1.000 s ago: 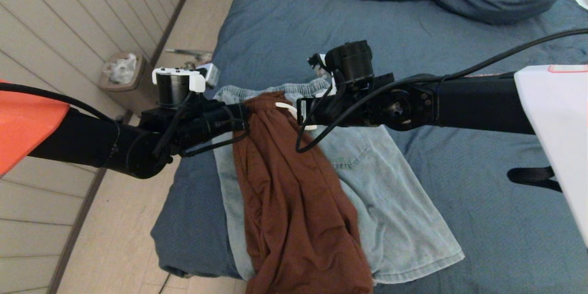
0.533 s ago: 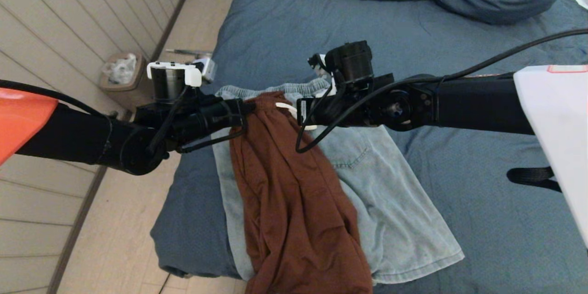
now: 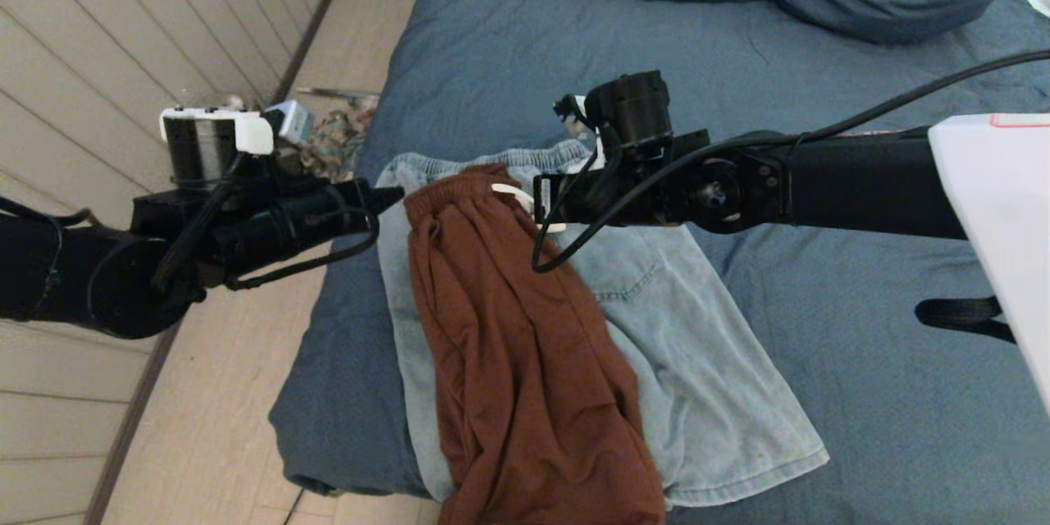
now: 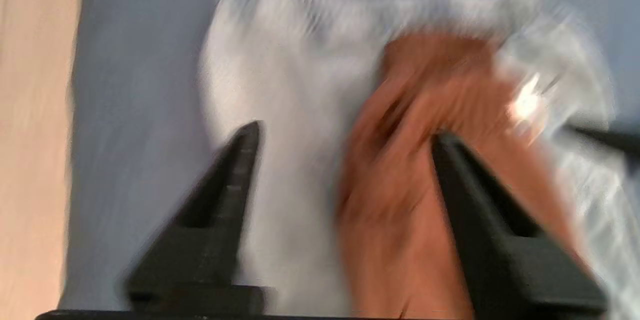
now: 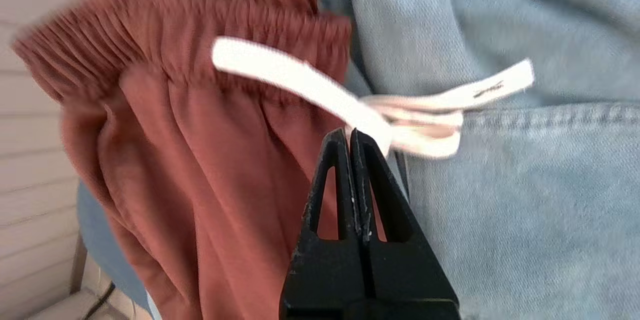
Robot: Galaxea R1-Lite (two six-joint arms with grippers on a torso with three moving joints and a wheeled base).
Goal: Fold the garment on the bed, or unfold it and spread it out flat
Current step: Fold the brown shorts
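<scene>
Item one, the bed (image 3: 820, 344), slate-blue, fills most of my head view. Item two, rust-brown shorts (image 3: 517, 361) lying lengthwise over pale denim shorts (image 3: 705, 377) near the bed's left edge, waistbands toward the pillows. My left gripper (image 4: 345, 132) hangs at the brown waistband's left side, fingers apart, nothing between them. My right gripper (image 5: 348, 135) sits closed by the white drawstring (image 5: 400, 115); whether it pinches cloth I cannot tell.
</scene>
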